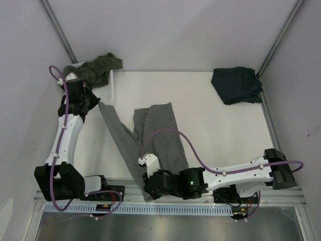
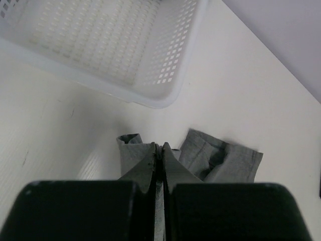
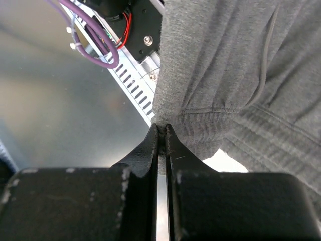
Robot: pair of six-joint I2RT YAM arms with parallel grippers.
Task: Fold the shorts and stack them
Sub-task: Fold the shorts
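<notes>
White tabletop (image 1: 210, 130) carries rumpled light grey shorts (image 1: 158, 135), pinched by left gripper (image 2: 159, 148) and right gripper (image 3: 161, 128).

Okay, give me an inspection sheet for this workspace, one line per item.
Surface: white table, faint marks near the basket.
Job's things: grey shorts stretched between both hands; navy shorts at the far right corner; green shorts bunched at the far left corner.
Clutter: white mesh basket, far left, its visible part empty.
Hands: left hand and right hand both shut on the grey shorts.
Cables: purple cable loops over the grey shorts.
Surroundings: plain white walls.
</notes>
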